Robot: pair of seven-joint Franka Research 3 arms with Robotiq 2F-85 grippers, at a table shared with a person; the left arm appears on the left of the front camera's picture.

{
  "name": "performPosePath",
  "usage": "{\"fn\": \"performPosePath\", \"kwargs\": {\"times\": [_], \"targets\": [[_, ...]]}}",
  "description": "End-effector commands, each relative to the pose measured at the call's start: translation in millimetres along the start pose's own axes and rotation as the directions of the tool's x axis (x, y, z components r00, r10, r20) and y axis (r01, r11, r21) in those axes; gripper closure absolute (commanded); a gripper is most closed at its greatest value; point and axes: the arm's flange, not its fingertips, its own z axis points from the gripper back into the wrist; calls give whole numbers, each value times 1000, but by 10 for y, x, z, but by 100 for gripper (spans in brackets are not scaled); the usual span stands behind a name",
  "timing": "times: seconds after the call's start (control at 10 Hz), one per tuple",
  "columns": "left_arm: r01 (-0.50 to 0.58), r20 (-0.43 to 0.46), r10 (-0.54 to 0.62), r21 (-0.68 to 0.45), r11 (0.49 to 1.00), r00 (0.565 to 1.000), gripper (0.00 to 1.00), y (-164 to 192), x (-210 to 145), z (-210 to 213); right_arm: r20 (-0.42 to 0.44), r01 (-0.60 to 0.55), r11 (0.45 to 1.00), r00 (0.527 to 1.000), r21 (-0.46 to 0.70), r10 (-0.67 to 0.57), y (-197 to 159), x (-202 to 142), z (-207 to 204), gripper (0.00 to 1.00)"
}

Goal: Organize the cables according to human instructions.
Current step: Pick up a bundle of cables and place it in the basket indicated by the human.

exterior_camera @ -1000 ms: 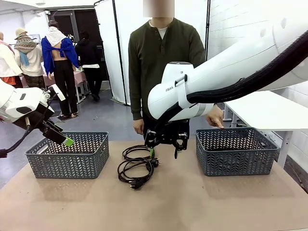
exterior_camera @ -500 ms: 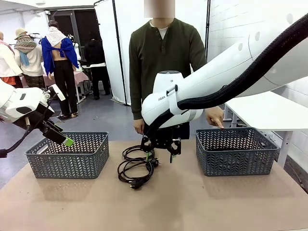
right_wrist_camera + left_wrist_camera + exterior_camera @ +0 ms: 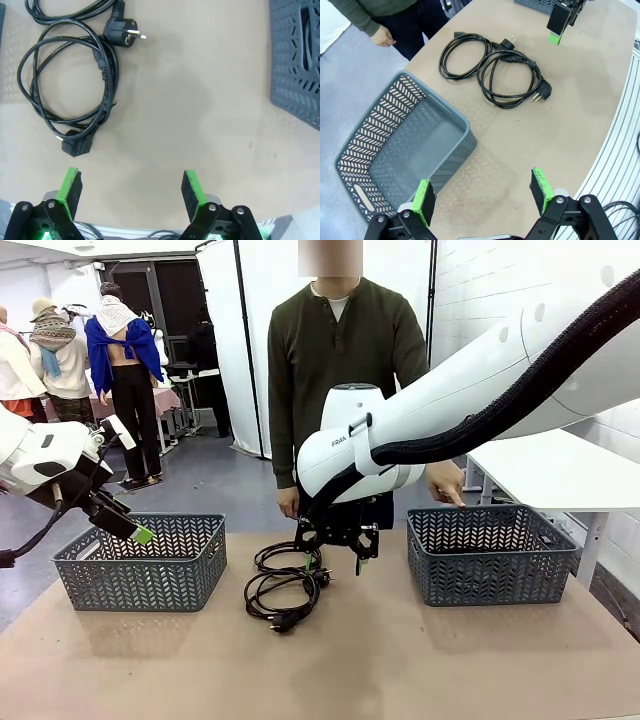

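Observation:
Two cables lie coiled mid-table, a farther coil (image 3: 284, 557) and a nearer one (image 3: 281, 598) with a plug at its front. My right gripper (image 3: 334, 558) hangs open just right of them, low over the table. In the right wrist view one coil (image 3: 66, 82) lies up-left of my open gripper (image 3: 131, 190), bare table between the pads. My left gripper (image 3: 128, 526) is raised over the left basket (image 3: 140, 570); in its wrist view it stands open (image 3: 481, 195), with both coils (image 3: 490, 67) farther off. The human (image 3: 340, 370) stands across the table, one hand (image 3: 447, 486) pointing at the right basket (image 3: 487, 555).
The two grey baskets flank the cables, the left basket (image 3: 395, 145) below my left gripper, the right basket (image 3: 297, 55) at the right wrist view's edge. Bare tabletop (image 3: 330, 670) spreads in front. A white table (image 3: 560, 470) stands at the back right.
My right arm has swung left and slightly down, bringing its open gripper close beside the cables. The left arm and the person's pointing hand have stayed put.

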Motion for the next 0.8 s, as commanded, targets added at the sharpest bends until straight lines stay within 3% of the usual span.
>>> {"fn": "performPosePath", "kwargs": {"times": [0.0, 0.2, 0.7], "targets": [[-6, 2, 6, -1, 1000, 1000, 0, 15, -9, 0, -2, 103, 995, 995, -19, -103, 8, 61, -50, 0], [-6, 2, 6, -1, 1000, 1000, 0, 15, -9, 0, 5, 249, 968, 969, -31, -249, 71, 124, -226, 0], [-6, 2, 6, -1, 1000, 1000, 0, 15, -9, 0, 34, 293, 949, 956, -114, -291, 283, 207, -526, 0]]}}
